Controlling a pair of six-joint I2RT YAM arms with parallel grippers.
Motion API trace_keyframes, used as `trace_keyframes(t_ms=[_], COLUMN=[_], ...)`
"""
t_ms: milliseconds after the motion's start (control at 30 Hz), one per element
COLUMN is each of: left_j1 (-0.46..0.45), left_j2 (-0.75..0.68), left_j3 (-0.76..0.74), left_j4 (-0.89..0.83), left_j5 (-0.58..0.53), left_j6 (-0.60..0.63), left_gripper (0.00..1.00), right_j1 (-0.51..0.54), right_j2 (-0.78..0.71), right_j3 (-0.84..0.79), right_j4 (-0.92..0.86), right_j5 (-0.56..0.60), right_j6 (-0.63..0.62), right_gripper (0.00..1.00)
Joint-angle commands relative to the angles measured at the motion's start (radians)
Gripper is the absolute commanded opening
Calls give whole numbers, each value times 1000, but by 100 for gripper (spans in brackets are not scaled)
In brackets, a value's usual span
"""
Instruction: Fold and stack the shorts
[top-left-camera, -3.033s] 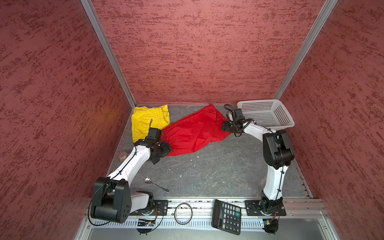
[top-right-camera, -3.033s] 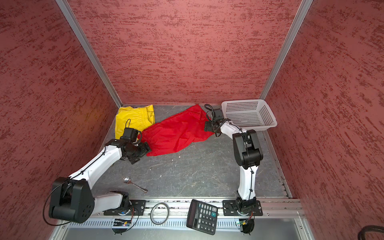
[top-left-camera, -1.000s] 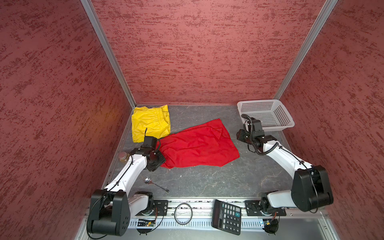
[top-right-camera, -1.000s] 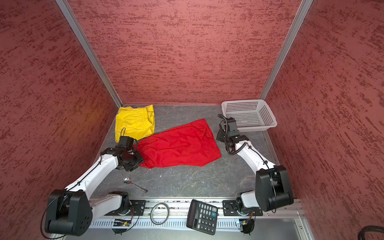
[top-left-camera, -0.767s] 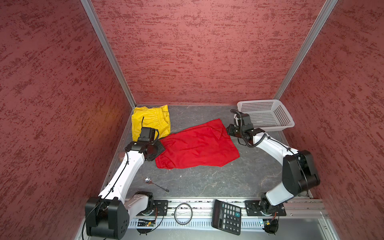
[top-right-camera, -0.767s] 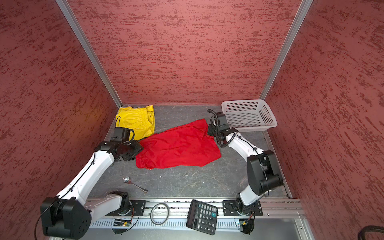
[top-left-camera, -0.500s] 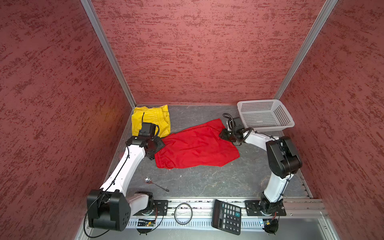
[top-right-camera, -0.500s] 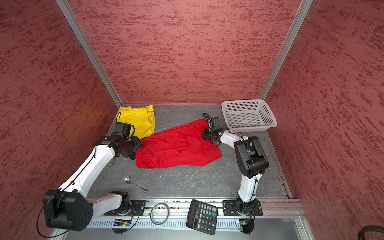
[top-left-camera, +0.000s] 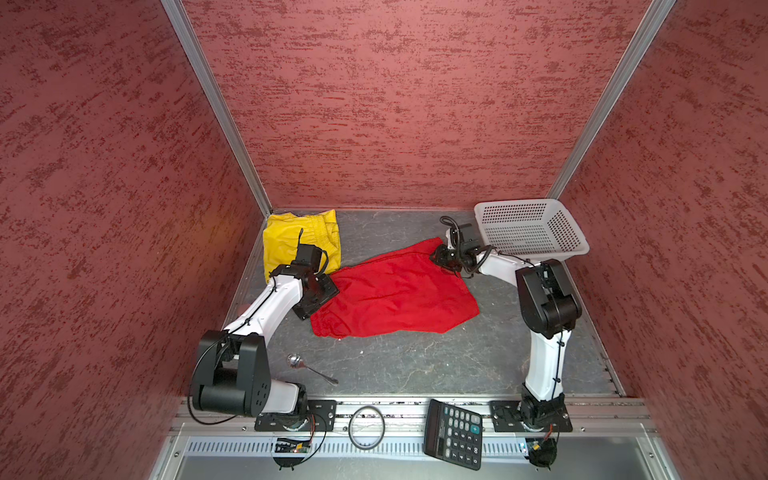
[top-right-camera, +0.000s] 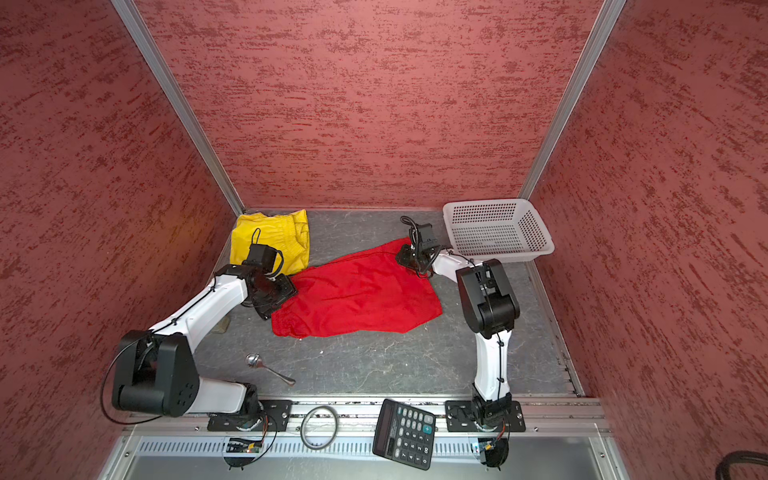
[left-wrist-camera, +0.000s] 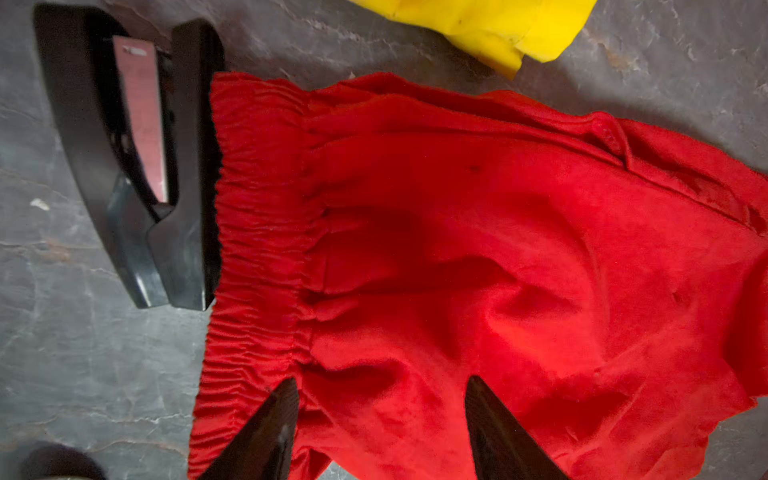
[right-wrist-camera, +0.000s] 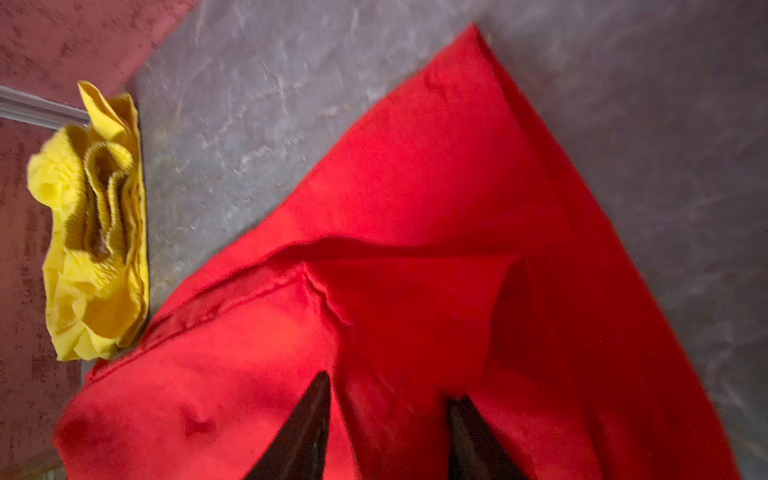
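Left gripper (left-wrist-camera: 380, 382): jaws spread and empty, above the waistband end of the red shorts (top-left-camera: 395, 291).
Right gripper (right-wrist-camera: 390, 388): jaws apart, astride a raised fold at the far corner of the red shorts; not closed on it.
Left arm (top-left-camera: 270, 303): elbow raised, forearm reaching forward, wrist tipped down.
Right arm (top-left-camera: 544, 299): upper link upright, forearm reaching inward beside the basket (top-left-camera: 567, 232).
Shorts, two: red shorts spread on the grey floor (top-left-camera: 415, 365) between the arms; yellow shorts (top-left-camera: 299, 237) folded in the far left corner, just beside the red.
One each: basket, spoon (top-left-camera: 309, 368), calculator (top-left-camera: 453, 434), ring (top-left-camera: 365, 422).
Unclear: a black object (left-wrist-camera: 137, 166) with a metal face touches the waistband in the left wrist view; its kind cannot be told.
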Motion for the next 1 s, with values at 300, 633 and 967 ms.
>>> trace_keyframes(t_ms=[300,633,967], left_j1=[-1,24,145], left_j2=[51,-48,-301], left_j3=[21,27,-15], left_j4=[49,-2,-113], left_j5=[36,34,25], left_j6=[32,47,41], left_gripper=[65,65,75], right_j1=[-59,-42,390], right_j2=[171,-107,-359], right_j3=[353,172,-124], right_j4=[-113,-143,32], right_j5=[152,264,567], right_j6=[-89,-178,-528], right_gripper=[54,55,72])
